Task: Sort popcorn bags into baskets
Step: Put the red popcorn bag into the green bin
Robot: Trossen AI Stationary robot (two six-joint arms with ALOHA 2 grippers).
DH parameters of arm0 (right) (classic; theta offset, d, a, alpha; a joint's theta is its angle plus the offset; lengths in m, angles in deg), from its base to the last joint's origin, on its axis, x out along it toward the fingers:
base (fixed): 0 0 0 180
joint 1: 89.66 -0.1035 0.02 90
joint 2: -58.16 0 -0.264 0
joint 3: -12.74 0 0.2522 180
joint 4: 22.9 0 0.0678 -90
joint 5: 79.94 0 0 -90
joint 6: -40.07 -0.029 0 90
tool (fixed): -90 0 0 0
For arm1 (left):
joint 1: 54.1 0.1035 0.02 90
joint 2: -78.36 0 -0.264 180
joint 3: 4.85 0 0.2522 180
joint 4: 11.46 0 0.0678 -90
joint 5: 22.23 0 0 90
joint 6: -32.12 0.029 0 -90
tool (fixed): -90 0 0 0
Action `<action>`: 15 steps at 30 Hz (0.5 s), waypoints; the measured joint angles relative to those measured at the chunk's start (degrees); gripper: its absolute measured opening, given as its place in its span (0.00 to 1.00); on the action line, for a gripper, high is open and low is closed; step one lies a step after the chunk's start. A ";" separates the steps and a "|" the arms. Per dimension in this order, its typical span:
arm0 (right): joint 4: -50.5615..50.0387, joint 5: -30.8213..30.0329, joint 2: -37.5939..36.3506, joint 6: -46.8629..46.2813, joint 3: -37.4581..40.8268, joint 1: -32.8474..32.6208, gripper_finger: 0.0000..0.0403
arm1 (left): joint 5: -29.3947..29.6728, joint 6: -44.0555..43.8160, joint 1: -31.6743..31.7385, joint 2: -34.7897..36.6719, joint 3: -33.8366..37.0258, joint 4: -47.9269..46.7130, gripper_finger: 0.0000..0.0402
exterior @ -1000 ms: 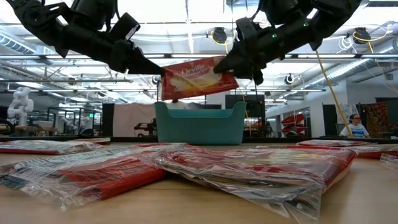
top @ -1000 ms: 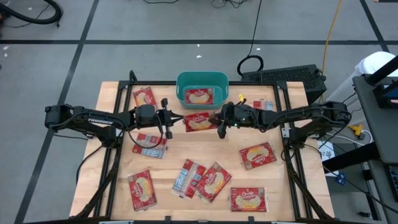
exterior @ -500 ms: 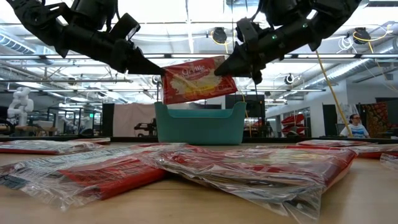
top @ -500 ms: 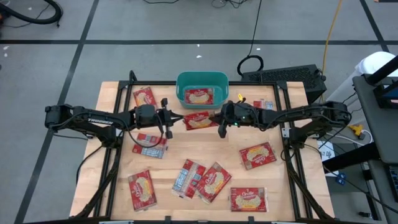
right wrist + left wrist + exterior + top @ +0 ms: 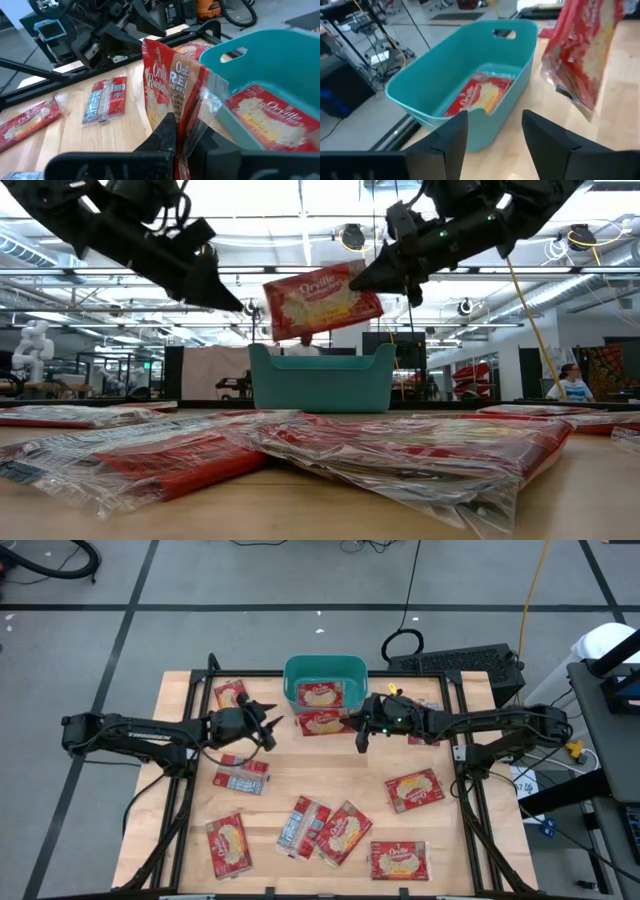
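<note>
A teal basket [image 5: 325, 668] stands at the table's far middle with one popcorn bag [image 5: 320, 693] lying flat in it. Another red popcorn bag [image 5: 322, 302] hangs in the air just above the basket's near rim [image 5: 470, 112], with my right gripper [image 5: 360, 725] shut on it. My left gripper [image 5: 270, 722] stands open to the bag's left, apart from it, with nothing between its fingers [image 5: 452, 137]. Several more bags lie flat about the table. My right gripper pinches the bag between its two fingers [image 5: 167, 131] at the clear wrapper edge [image 5: 199, 117] on the side toward the table's right. The fingers come about level from the table's right. The bag is lifted clear and juts out leftward from them, tilted, its label facing the table's near side.
Loose bags lie at the far left [image 5: 232, 695], left of middle [image 5: 241, 777], near left [image 5: 226, 845], near middle [image 5: 343, 832], right [image 5: 414, 790] and near right [image 5: 399, 860]. A popcorn bag [image 5: 425, 708] lies partly hidden under the right arm.
My left gripper has opened, let go of the bag's left edge, rolled and drawn back toward the table's left. My right gripper has carried the bag up a little and toward the far edge, from between the two grippers to just above the basket's near rim.
</note>
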 joint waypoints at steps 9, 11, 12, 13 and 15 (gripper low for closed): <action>3.74 -0.10 -3.33 1.73 -0.51 7.32 0.01 | -9.76 -0.22 0.01 2.94 -0.02 -1.45 0.40; 3.12 0.39 -2.27 2.70 -2.41 9.28 0.01 | -11.91 -1.00 0.01 1.48 -0.01 -0.14 0.37; 2.30 1.18 -1.76 3.13 -3.62 10.41 0.01 | -12.43 -1.42 0.01 0.80 0.00 0.09 0.36; 0.93 2.27 -1.06 3.37 -5.02 11.48 0.01 | -12.65 -1.46 -0.09 0.08 0.01 0.46 0.35; -1.92 5.12 0.49 3.80 -8.49 13.83 0.01 | -12.72 -1.02 -0.36 -1.78 0.02 2.49 0.32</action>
